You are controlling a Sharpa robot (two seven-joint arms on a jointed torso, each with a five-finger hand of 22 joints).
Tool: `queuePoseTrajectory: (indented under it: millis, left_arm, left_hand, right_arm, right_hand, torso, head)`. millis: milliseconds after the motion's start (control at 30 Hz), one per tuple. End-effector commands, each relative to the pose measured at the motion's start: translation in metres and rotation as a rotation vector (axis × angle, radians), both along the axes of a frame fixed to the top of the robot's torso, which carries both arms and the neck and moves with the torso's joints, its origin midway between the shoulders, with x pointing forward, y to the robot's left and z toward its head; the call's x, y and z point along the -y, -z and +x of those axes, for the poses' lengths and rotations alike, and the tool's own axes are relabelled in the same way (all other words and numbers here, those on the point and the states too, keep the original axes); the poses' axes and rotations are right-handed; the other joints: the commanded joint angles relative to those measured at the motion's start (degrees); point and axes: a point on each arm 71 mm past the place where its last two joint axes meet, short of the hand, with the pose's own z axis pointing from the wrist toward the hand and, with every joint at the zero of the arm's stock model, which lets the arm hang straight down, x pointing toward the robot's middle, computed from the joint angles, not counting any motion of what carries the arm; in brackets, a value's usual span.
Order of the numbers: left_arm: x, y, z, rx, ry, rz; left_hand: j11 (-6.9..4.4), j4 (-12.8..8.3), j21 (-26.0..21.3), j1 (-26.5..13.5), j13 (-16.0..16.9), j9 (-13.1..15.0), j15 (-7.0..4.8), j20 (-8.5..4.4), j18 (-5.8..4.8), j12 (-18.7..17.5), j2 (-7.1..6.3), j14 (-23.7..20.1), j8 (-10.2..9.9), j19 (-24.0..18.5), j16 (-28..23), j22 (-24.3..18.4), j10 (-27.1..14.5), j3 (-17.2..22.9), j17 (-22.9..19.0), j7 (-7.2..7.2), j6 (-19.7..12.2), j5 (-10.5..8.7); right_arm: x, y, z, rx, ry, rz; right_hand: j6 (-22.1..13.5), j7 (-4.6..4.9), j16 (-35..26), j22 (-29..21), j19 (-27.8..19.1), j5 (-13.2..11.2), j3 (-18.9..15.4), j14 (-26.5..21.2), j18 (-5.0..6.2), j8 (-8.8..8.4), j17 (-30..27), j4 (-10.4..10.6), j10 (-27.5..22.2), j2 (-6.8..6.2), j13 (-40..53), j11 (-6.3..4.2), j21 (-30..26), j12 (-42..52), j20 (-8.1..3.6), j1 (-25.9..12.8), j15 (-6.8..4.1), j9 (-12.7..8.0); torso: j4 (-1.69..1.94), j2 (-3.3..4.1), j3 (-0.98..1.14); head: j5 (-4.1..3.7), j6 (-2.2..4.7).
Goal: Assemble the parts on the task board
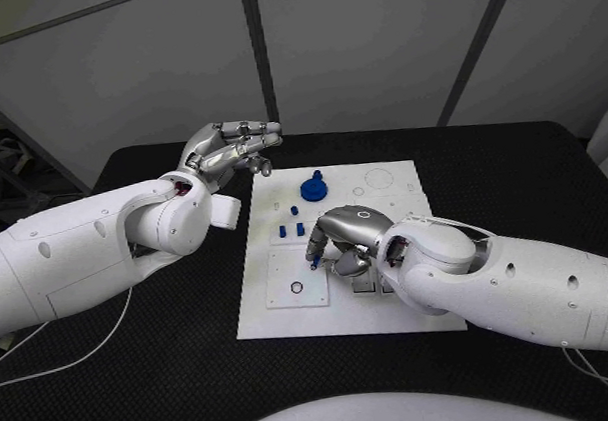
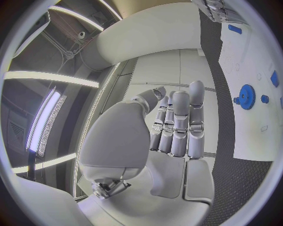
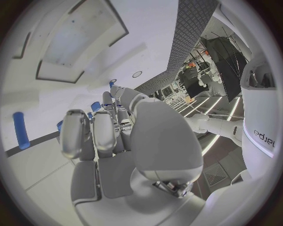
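Observation:
The white task board lies mid-table. A blue gear stands near its far edge, with small blue pegs just in front of it. My right hand hovers low over the board's middle, fingers bent and close together, a small blue peg held in their tips. My left hand is raised beside the board's far left corner, fingers curled in on nothing.
A square inset plate with a small hole sits in the board's near left part. Outlined round recesses mark the far right corner. Black table surrounds the board on all sides.

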Motion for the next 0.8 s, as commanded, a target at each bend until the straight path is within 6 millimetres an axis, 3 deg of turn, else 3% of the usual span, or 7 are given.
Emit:
queuePoseTrajectory:
  millis: [33,800]
  left_arm:
    - [0.0019,-0.0015,-0.0001,0.003,0.014,-0.01]
    - [0.0033,-0.0016,-0.0004,-0.001,0.021,-0.011]
  left_hand:
    - [0.06,-0.2,-0.3,-0.1,0.0,-0.1,0.04,0.1,-0.97,0.4,0.43,-0.5,0.2,-0.3,-0.2,-0.1,-0.3,-0.3,0.0,0.17,-0.3,-0.25]
    - [0.1,-0.1,-0.3,-0.1,0.0,-0.1,0.08,0.13,-0.97,0.4,0.49,-0.4,0.2,-0.2,-0.1,-0.1,-0.4,-0.4,0.2,0.21,-0.4,-0.25]
  right_arm:
    - [-0.0012,0.001,-0.0002,0.002,-0.006,-0.024]
    - [-0.0051,0.0109,-0.0063,-0.013,-0.027,-0.073]
  right_hand:
    - [-0.2,0.2,0.3,2.7,0.2,0.2,0.3,2.0,-0.45,-0.36,0.0,0.1,1.3,0.12,0.1,-1.67,0.2,0.3,0.37,-0.2,-0.15,0.1]
    - [-0.5,0.32,0.3,2.6,0.0,0.2,0.1,1.9,-0.39,-0.55,-0.2,0.2,1.0,0.08,0.2,-1.57,0.1,0.1,0.47,-0.5,-0.04,0.1]
  torso:
    - [0.0,0.0,-0.02]
    - [0.0,0.01,0.0]
  head:
    - [0.01,-0.09]
    - [0.23,-0.24]
